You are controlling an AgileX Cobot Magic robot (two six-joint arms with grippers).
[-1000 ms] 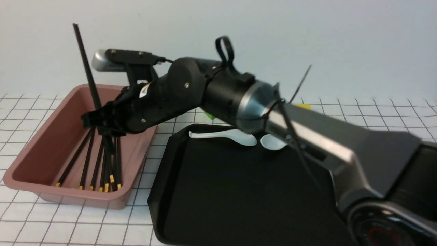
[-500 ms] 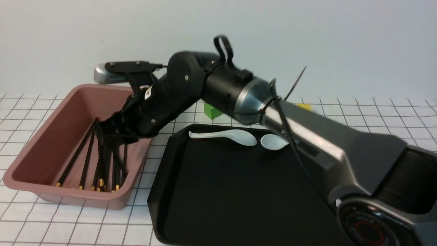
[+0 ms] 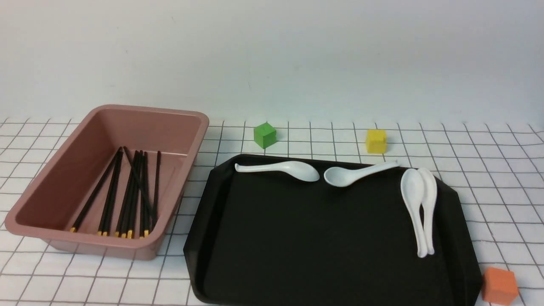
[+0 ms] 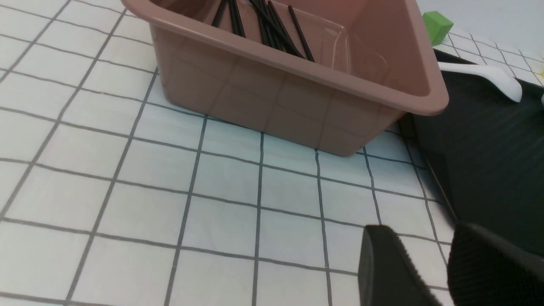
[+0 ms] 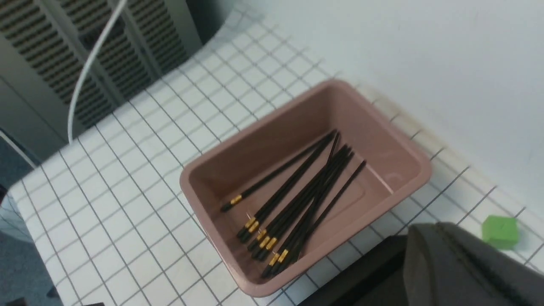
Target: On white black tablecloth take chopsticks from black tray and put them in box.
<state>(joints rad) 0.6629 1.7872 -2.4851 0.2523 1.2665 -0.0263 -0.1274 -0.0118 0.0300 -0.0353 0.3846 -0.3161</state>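
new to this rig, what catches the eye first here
A bundle of black chopsticks lies in the pink box on the left. Next comes the big black tray in the middle, bare but for four white spoons along its far and right edges.

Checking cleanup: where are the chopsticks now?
In the front view, the chopsticks lie inside the box on the left, beside the black tray, which holds only spoons.
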